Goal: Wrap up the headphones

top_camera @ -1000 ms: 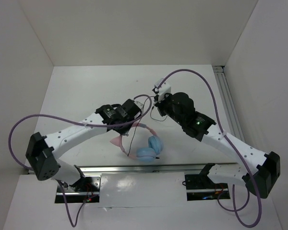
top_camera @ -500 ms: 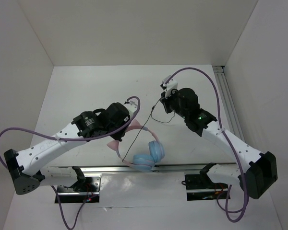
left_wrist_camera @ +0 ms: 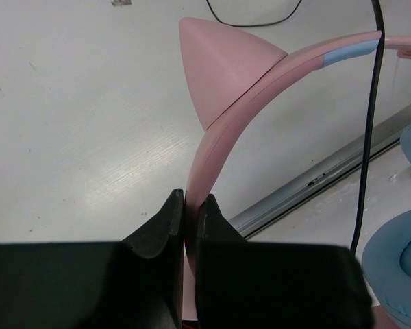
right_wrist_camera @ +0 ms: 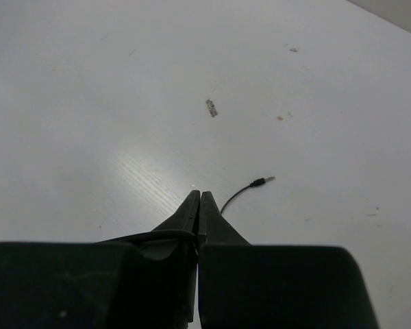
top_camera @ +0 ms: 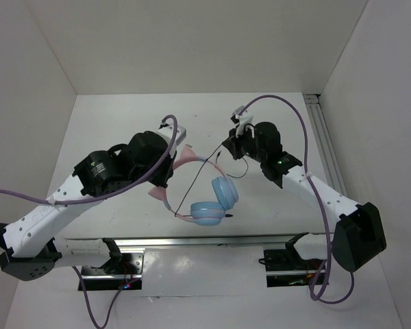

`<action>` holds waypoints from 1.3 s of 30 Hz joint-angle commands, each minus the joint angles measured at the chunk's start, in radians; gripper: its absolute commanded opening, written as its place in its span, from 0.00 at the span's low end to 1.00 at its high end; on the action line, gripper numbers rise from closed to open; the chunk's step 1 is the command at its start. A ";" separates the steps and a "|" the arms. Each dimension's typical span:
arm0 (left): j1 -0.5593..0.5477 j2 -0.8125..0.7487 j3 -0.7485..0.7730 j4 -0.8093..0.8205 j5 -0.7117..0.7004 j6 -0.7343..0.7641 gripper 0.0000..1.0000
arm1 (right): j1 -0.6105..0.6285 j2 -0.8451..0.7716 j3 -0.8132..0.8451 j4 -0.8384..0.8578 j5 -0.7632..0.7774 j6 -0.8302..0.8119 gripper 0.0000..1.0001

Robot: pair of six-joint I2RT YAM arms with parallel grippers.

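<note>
Top view: fingertips hidden under both wrists; arms angled inward, headphones (top_camera: pixel 207 205) between them near tabletop (top_camera: pixel 123 130) front edge. Left wrist: left fingers (left_wrist_camera: pixel 177 209) clamped on pink headband (left_wrist_camera: pixel 209 154), ear cups cropped. Right wrist: right fingers (right_wrist_camera: pixel 194 205) pinched shut on black cable (right_wrist_camera: pixel 246 186).

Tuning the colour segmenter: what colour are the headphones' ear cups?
Light blue ear cups; clearest in the top external view.
</note>
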 commanded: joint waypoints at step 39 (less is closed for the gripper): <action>0.304 0.016 0.299 0.073 -0.181 -0.375 0.00 | 0.051 0.893 -0.055 1.178 -0.470 0.600 0.00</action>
